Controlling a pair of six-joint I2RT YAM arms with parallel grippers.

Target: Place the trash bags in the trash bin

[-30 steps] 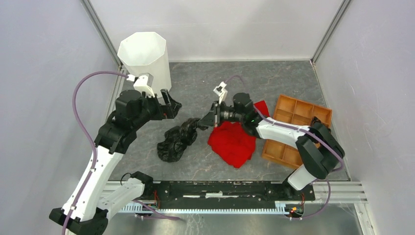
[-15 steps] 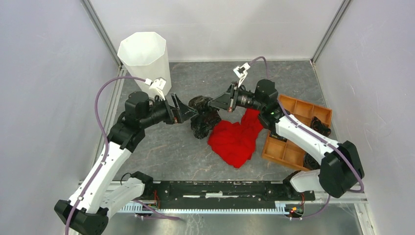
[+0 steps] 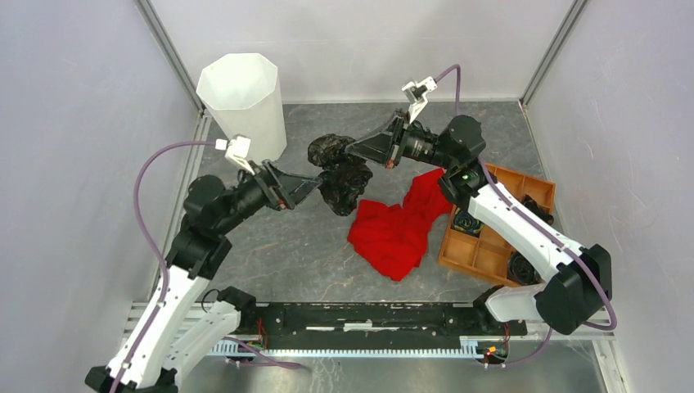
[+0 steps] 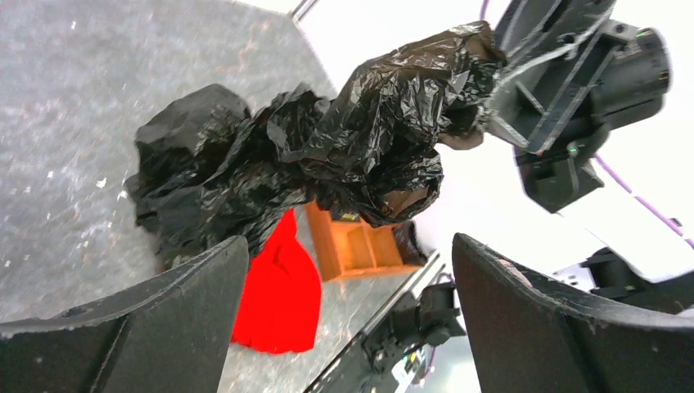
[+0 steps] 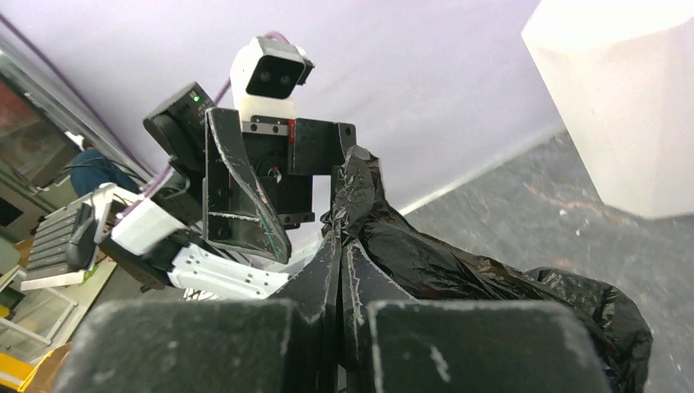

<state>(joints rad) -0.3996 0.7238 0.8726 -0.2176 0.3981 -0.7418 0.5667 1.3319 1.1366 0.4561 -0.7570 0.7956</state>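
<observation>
The black trash bag hangs crumpled in the air, held by its top. My right gripper is shut on it; in the right wrist view the jaws pinch a fold of the bag. My left gripper is open and empty, pointing at the bag from its left, just short of it. In the left wrist view the bag hangs beyond the open left gripper. The white trash bin stands upright at the back left, left of the bag, and shows in the right wrist view.
A red cloth lies on the grey table under and right of the bag. An orange compartment tray at the right holds dark bundles. Cell walls close in the table on three sides.
My right gripper has lifted the bag off the table, nearly straight up. My left gripper has moved a little and turned, still open.
</observation>
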